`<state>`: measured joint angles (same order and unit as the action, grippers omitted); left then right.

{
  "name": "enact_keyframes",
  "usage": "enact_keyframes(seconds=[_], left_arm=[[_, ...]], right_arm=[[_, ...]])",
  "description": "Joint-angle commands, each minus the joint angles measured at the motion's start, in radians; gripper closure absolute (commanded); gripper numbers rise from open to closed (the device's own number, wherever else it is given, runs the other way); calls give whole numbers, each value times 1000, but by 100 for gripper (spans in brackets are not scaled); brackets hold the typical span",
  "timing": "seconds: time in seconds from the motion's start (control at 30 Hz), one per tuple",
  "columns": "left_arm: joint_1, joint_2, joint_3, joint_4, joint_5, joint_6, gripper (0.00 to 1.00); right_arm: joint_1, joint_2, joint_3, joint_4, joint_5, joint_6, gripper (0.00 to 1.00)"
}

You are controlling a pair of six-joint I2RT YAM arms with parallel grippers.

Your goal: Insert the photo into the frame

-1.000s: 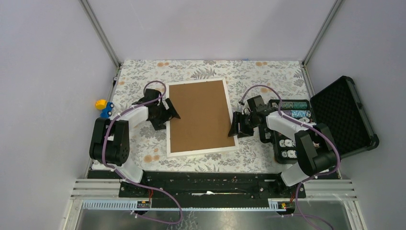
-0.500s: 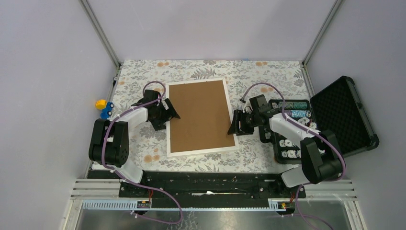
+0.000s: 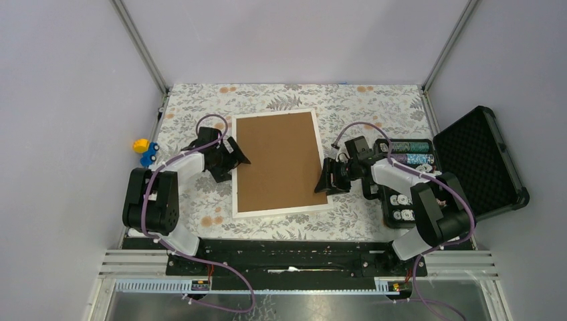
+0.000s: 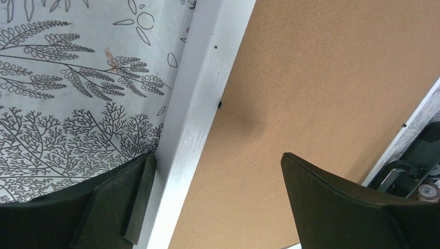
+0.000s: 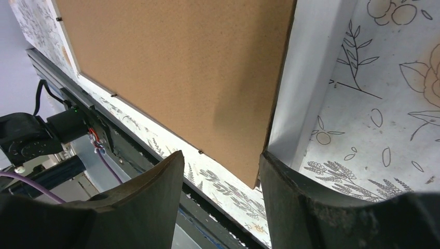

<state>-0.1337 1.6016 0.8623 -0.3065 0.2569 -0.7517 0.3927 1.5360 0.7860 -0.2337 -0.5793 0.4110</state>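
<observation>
The thin-edged white rectangular picture frame (image 3: 281,211) lies flat mid-table, a plain brown backing board (image 3: 277,160) filling it; the left gripper (image 3: 235,154) straddles its 9 o'clock rim, jaws wide apart; the right gripper (image 3: 323,178), at 4 o'clock, has jaws apart over the board's edge; an open black case (image 3: 481,160) crowds 3 o'clock; floral cloth (image 3: 200,107) shows at 12.

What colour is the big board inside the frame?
Plain brown board; left wrist view shows it best.

Left pincer (image 4: 215,166) fully agape, right pincer (image 5: 222,161) moderately agape.
</observation>
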Motion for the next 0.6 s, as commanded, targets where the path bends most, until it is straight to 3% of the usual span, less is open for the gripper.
enact_keyframes(seconds=[0.0, 0.57], left_arm=[[-14, 22, -77, 82, 107, -71, 1], [-15, -19, -114, 100, 92, -93, 1]], right_arm=[[43, 3, 17, 90, -81, 66, 38], [126, -57, 142, 119, -75, 181, 38]])
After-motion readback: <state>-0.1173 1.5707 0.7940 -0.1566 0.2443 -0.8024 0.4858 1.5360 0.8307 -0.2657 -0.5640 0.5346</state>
